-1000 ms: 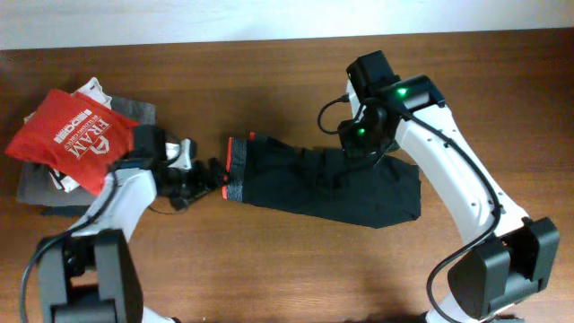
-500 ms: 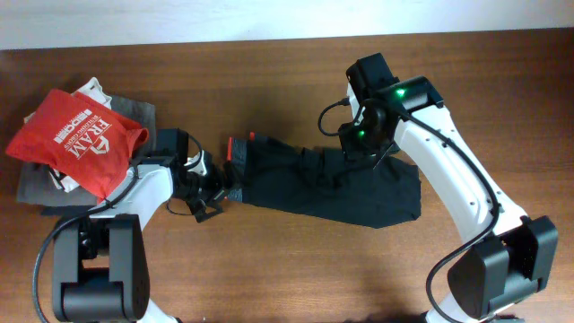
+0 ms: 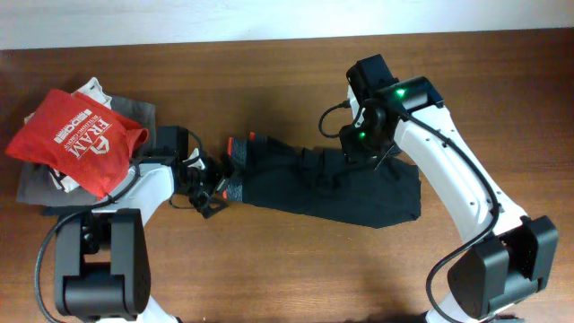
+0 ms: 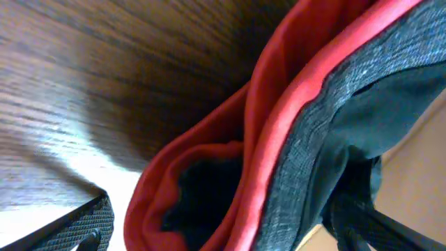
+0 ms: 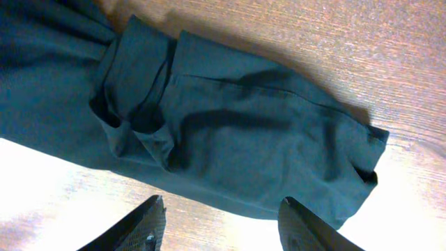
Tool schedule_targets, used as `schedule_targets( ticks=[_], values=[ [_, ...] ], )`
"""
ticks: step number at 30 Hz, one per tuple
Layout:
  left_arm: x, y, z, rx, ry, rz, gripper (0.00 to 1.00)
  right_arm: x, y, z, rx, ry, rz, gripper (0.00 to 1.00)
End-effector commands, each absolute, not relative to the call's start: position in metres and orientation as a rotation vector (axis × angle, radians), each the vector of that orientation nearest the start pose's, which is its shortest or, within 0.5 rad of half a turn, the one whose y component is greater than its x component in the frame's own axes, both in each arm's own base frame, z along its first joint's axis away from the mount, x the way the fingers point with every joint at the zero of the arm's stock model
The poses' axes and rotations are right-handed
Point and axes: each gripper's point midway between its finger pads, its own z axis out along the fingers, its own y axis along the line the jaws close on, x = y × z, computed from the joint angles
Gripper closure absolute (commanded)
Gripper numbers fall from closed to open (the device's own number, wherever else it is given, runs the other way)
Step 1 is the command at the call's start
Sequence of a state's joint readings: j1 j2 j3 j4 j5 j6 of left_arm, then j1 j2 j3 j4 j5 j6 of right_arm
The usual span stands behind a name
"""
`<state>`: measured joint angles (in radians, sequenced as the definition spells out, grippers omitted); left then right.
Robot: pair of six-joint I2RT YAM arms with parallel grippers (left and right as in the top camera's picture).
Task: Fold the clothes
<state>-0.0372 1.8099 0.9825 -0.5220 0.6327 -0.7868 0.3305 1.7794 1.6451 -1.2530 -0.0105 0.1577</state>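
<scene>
The red T-shirt (image 3: 76, 142) lies on the grey folded garments (image 3: 36, 184) at far left. The left hand (image 3: 219, 184), short of the cloth a second ago, has moved right. Its fingers now stand wide around the grey waistband (image 4: 306, 139), which has bunched up. The leggings (image 3: 341, 190) stretch across the middle of the surface (image 3: 269, 269). The right hand (image 5: 224, 224) hovers over them as before, partly open and empty.

Prob. robot lab, wood table (image 3: 287, 269), left arm (image 3: 148, 188) & right arm (image 3: 453, 175) at its edge, plain white surface (image 3: 179, 18) beyond
</scene>
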Motion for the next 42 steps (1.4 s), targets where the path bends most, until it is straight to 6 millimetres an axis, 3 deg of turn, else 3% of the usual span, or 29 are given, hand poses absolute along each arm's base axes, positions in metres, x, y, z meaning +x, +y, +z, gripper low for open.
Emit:
schedule_targets(
  ticks=[1, 2, 4, 7, 9, 13, 17, 21, 25, 32, 35, 37, 42],
  values=[
    [0.339, -0.118, 0.022, -1.048, 2.845, -1.083, 0.07, 0.347, 0.119, 0.154, -0.248, 2.966, 0.049, 0.43],
    [0.34, -0.119, 0.023, -1.041, 2.841, -1.094, 0.24, 0.347, 0.118, 0.154, -0.248, 2.968, 0.048, 0.43],
    [0.343, -0.119, 0.023, -1.029, 2.831, -1.097, 0.38, 0.347, 0.118, 0.154, -0.248, 2.968, 0.048, 0.43],
    [0.35, -0.119, 0.025, -0.996, 2.805, -1.104, 0.75, 0.346, 0.117, 0.153, -0.246, 2.972, 0.041, 0.43],
    [0.357, -0.118, 0.027, -0.926, 2.782, -1.106, 0.88, 0.345, 0.114, 0.153, -0.237, 2.979, 0.037, 0.43],
    [0.368, -0.095, 0.023, -0.883, 2.743, -1.014, 1.0, 0.344, 0.093, 0.153, -0.171, 3.006, -0.016, 0.44],
    [0.381, -0.057, 0.028, -0.863, 2.673, -0.977, 1.0, 0.34, 0.065, 0.152, -0.08, 3.05, -0.035, 0.44],
    [0.399, -0.031, 0.048, -0.808, 2.582, -1.021, 1.0, 0.338, 0.041, 0.151, -0.012, 3.077, -0.046, 0.44],
    [0.422, -0.021, 0.085, -0.653, 2.489, -1.082, 1.0, 0.337, 0.027, 0.151, 0.012, 3.088, -0.052, 0.44],
    [0.454, -0.017, 0.17, -0.315, 2.362, -0.963, 1.0, 0.333, 0.015, 0.151, 0.06, 3.105, -0.056, 0.44],
    [0.455, -0.035, 0.204, -0.166, 2.326, -0.936, 1.0, 0.333, 0.015, 0.151, 0.057, 3.105, -0.056, 0.44],
    [0.452, -0.055, 0.213, -0.072, 2.333, -0.9, 1.0, 0.333, 0.015, 0.151, 0.057, 3.106, -0.056, 0.44],
    [0.429, -0.124, 0.199, 0.154, 2.441, -0.833, 0.99, 0.333, 0.015, 0.151, 0.057, 3.108, -0.054, 0.44]
  ],
)
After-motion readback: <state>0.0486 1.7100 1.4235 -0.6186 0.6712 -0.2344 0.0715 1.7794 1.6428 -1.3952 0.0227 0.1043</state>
